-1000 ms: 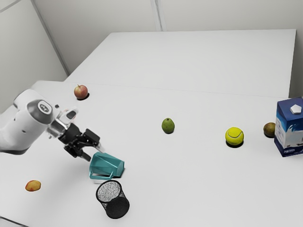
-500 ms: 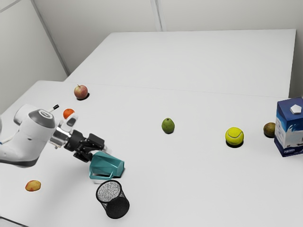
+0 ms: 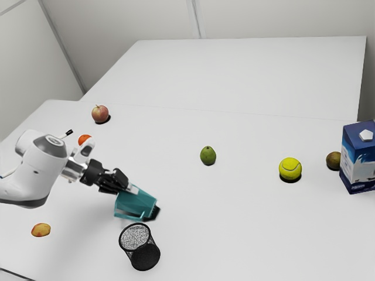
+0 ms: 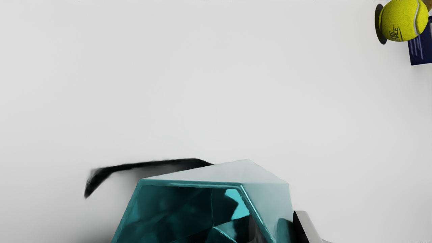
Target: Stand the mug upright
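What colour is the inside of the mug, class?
The inside of the mug is dark teal with brighter patches, best seen in the wrist view.

The glossy, faceted teal mug point(image 3: 136, 205) tilts far over sideways at the white table point(image 3: 252, 234).

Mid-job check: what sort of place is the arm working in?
Probably a plain test room or lab booth, judging by the bare, pale walls, the broad white table, and unrelated props spread over it, such as a tennis ball, a carton and the teal mug.
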### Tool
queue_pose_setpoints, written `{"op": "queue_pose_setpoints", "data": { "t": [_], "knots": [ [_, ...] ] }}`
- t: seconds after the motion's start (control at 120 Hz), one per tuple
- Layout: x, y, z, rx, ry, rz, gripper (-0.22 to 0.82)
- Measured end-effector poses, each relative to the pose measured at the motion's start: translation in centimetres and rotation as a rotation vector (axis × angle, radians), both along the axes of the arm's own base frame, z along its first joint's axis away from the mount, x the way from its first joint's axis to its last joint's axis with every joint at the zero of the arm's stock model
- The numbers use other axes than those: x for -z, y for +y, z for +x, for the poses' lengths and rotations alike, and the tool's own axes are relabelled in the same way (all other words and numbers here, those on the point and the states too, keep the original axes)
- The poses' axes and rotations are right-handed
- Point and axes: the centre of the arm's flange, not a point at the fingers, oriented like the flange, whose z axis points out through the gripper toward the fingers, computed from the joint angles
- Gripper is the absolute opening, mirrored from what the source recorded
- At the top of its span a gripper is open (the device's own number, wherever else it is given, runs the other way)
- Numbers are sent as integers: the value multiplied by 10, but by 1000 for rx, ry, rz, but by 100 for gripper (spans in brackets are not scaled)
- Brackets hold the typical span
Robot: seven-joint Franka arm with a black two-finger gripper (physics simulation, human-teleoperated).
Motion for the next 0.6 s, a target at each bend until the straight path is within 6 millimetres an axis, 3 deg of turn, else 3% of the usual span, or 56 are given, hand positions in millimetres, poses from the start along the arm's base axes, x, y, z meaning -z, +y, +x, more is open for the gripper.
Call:
{"op": "queue_pose_setpoints", "data": {
  "t": [0.258,0.6],
  "knots": [
    [-43,-19,13,79,-116,41,-14],
    [-121,-42,66,306,-174,301,-14]
  ]
}}
